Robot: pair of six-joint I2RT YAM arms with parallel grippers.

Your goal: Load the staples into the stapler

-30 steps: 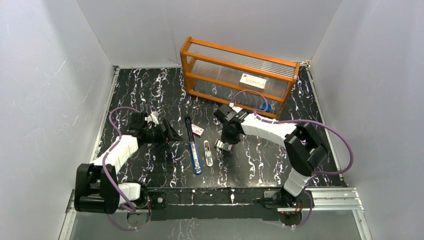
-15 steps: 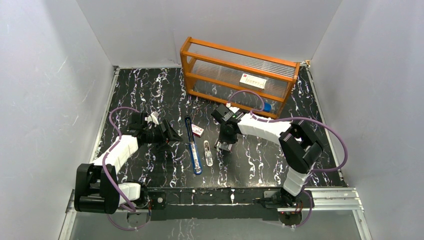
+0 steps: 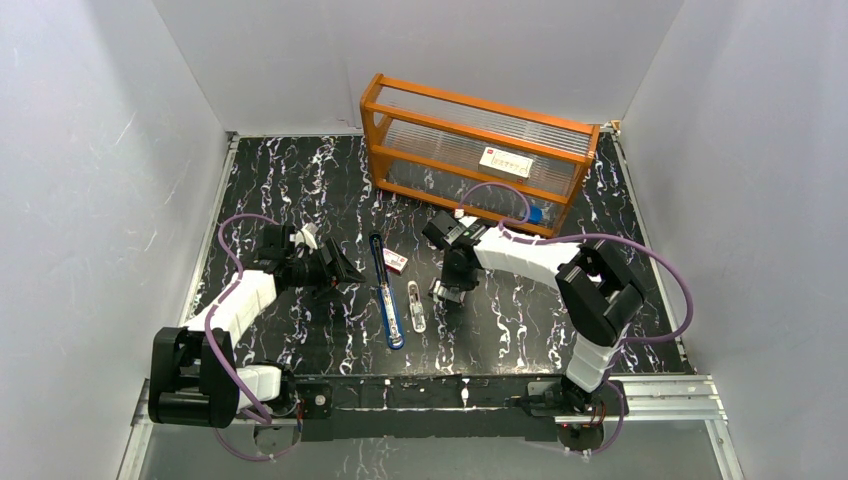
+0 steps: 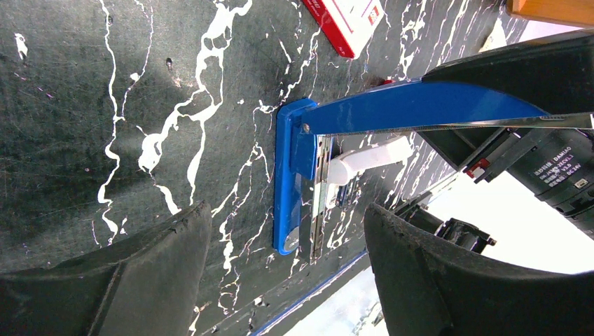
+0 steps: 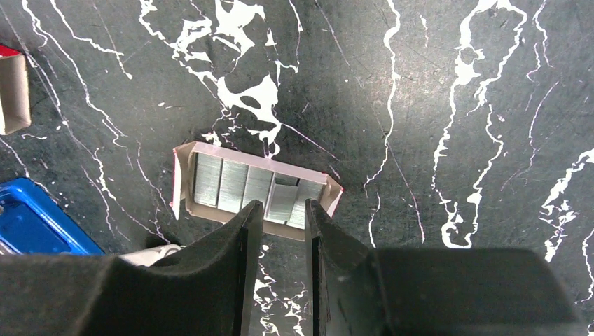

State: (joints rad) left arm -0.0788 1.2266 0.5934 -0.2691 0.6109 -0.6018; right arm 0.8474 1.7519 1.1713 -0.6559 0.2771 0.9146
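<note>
The blue stapler [image 3: 386, 296] lies swung open on the dark marbled table, its metal channel [image 4: 319, 192] bare and its blue top arm [image 4: 420, 108] raised. My left gripper [image 3: 340, 270] is just left of it, jaws wide open [image 4: 287, 280] and empty. The staples [image 5: 256, 189] are several silvery strips in an open cardboard tray. My right gripper [image 5: 284, 204] hangs over the tray [image 3: 447, 292], its narrow jaws part open over one strip [image 5: 284, 199] that sits skewed out of the row. The red-and-white box [image 3: 396, 262] lies beside the stapler's far end.
A small white rounded object [image 3: 416, 306] lies between the stapler and the staple tray. An orange rack with clear shelves [image 3: 480, 150] stands at the back right. White walls close in the table on three sides.
The right arm has shifted slightly left over the staple tray. The left arm and both jaw openings look the same.
</note>
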